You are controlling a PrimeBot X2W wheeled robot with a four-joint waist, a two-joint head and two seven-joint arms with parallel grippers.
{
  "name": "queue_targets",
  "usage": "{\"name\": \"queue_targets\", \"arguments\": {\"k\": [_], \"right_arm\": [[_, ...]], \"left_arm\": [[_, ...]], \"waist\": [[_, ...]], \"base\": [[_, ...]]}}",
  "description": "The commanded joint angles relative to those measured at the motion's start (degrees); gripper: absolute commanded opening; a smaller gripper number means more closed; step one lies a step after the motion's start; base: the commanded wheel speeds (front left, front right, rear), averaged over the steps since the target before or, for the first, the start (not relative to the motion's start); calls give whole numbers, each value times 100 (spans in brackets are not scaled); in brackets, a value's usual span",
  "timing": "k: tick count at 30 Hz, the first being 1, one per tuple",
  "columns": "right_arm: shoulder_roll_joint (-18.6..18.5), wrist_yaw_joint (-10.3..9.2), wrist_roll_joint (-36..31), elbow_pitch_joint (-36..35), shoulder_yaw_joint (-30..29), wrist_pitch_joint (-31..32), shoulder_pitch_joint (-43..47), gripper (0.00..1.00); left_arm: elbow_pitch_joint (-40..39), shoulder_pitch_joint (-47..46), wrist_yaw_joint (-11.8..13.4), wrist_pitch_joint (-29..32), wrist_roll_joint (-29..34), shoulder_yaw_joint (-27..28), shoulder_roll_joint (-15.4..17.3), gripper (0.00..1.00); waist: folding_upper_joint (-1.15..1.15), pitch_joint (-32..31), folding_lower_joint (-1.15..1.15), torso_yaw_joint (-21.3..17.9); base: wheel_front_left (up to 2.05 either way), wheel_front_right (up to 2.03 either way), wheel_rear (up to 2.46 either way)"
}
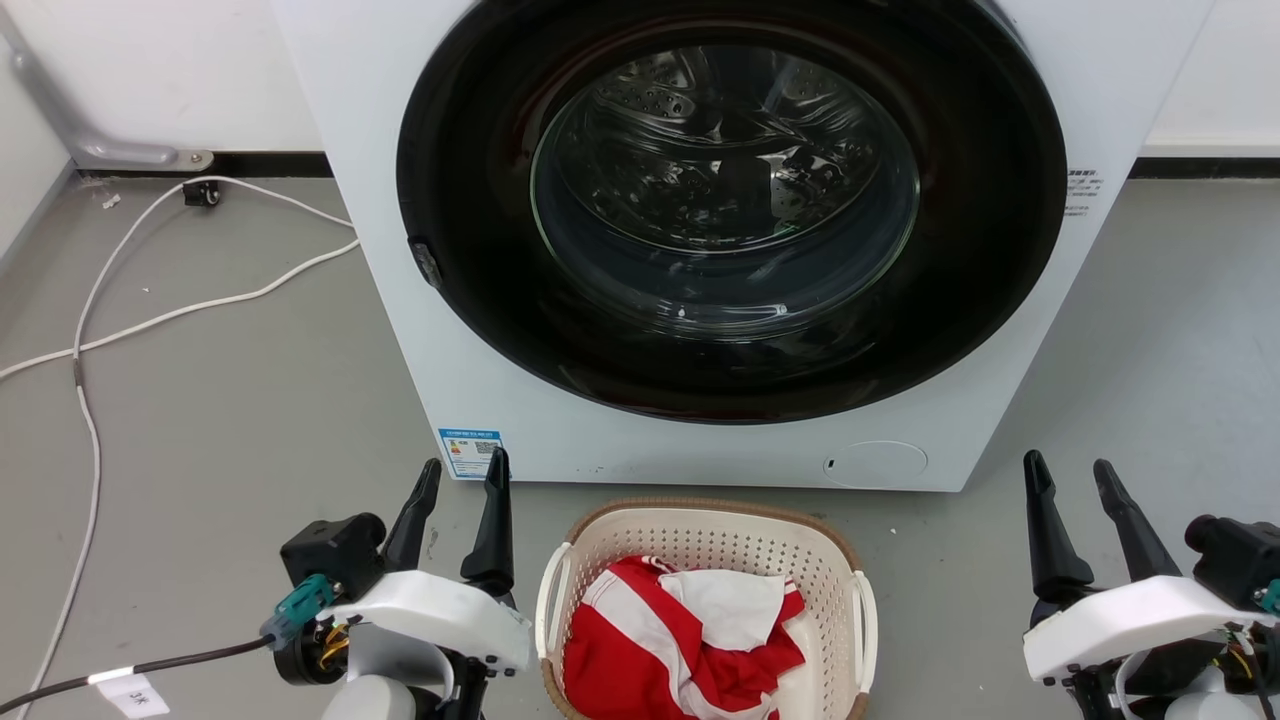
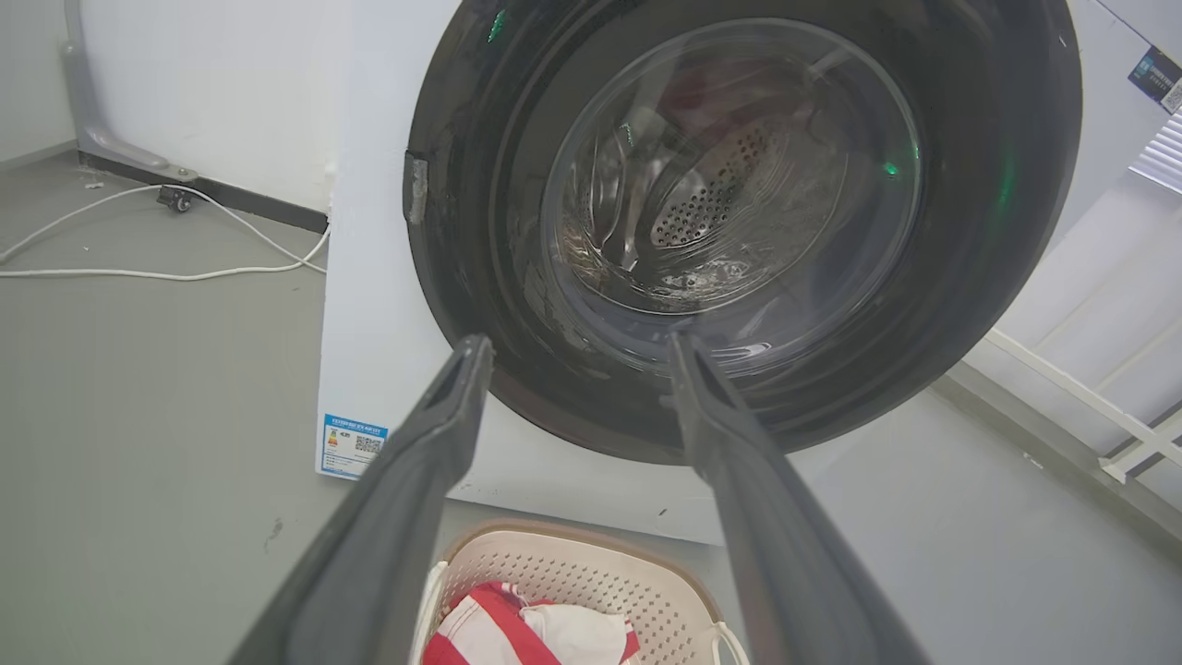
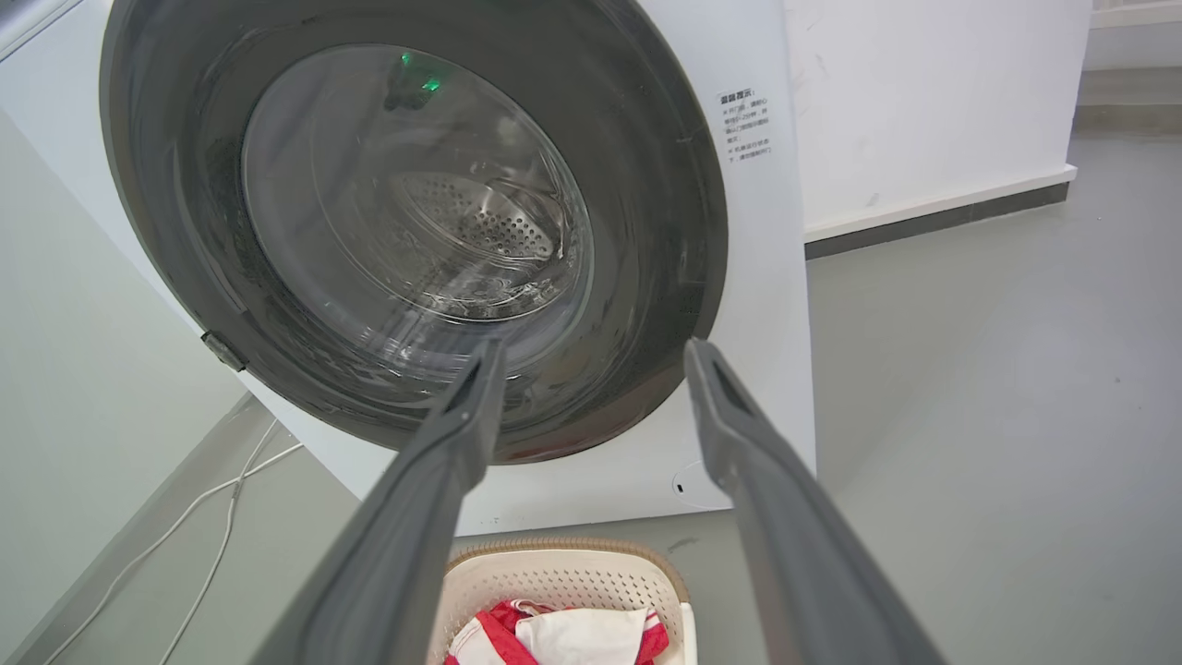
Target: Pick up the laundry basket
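Laundry corner, plain and utility-like. A white front-loading washing machine with a round, dark-rimmed glass door (image 1: 725,200) stands on a smooth grey floor (image 1: 230,430) against a bare white wall with dark skirting (image 1: 150,70). Just in front sits a cream perforated plastic laundry basket (image 1: 700,530) holding red-and-white striped cloth (image 1: 640,650); loose white cables (image 1: 150,320) trail across the floor.

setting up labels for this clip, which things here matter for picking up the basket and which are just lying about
For the job:
laundry basket, on the floor in front of the machine
left pincer, open, beside the basket
right pincer, open, on the basket's other side

Just lying about:
washing machine
white cable on the floor
red and white cloth, inside the basket
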Motion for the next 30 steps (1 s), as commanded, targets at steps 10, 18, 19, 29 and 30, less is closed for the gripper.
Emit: {"name": "queue_targets", "arguments": {"k": [10, 18, 19, 29, 30], "right_arm": [[9, 11, -686, -138, 25, -28, 75, 100], [11, 12, -1034, -195, 33, -35, 107, 100], [12, 12, -1081, -201, 36, -37, 110, 100], [13, 12, -1509, -279, 50, -50, 156, 100], [13, 12, -1540, -284, 48, -55, 161, 100]], "left_arm": [[107, -178, 88, -171, 698, -144, 12, 100], [211, -207, 128, -270, 1099, -243, 10, 100], [228, -213, 139, -279, 1151, -254, 10, 100], [348, -255, 236, -397, 1642, -345, 8, 100], [356, -255, 246, -410, 1685, -356, 8, 100]], "waist": [[0, -12, 0, 20], [0, -6, 0, 20], [0, -4, 0, 19], [0, 5, 0, 18], [0, 8, 0, 21]], "base": [[0, 0, 0], [0, 0, 0], [0, 0, 0], [0, 0, 0], [0, 0, 0]]}}
